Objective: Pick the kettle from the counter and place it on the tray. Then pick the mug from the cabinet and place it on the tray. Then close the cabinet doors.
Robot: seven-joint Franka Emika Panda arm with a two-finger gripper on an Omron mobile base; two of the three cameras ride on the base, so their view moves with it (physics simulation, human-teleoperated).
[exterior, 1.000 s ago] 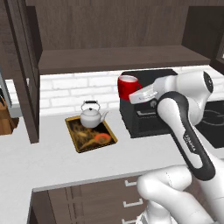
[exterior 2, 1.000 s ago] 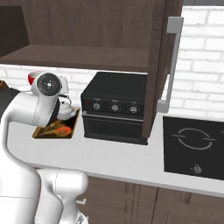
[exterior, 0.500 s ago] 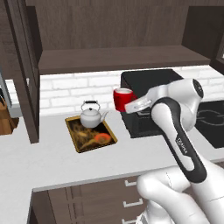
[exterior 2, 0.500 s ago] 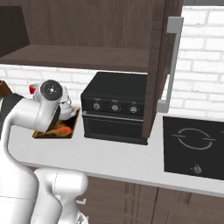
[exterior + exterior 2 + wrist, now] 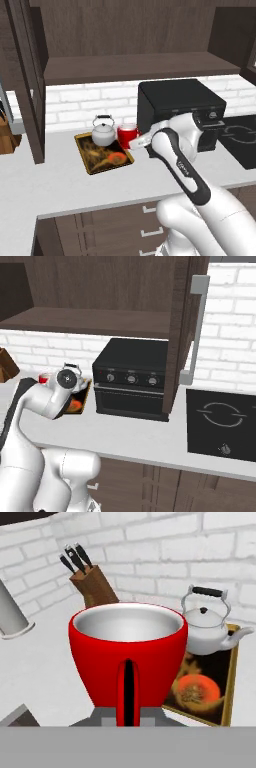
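Note:
The small red mug (image 5: 127, 135) hangs just right of the kettle (image 5: 103, 132), over the back right corner of the tray (image 5: 95, 161). My gripper (image 5: 135, 145) is shut on the mug's handle side. In the hand view the mug (image 5: 127, 652) is upright and close, handle toward the camera, with the white-silver kettle (image 5: 205, 626) standing on the picture tray (image 5: 225, 682) behind it. I cannot tell whether the mug touches the tray. The cabinet (image 5: 135, 65) above stands open, its left door (image 5: 25, 85) and right door (image 5: 182, 331) both swung out.
A black oven box (image 5: 180, 110) sits on the counter (image 5: 60, 187) right of the tray, close behind my arm. A knife block (image 5: 7, 137) stands at the far left. A dark cooktop (image 5: 220, 423) lies to the right.
The arm has carried the mug down and to the left, from in front of the oven's top to a spot beside the kettle over the tray.

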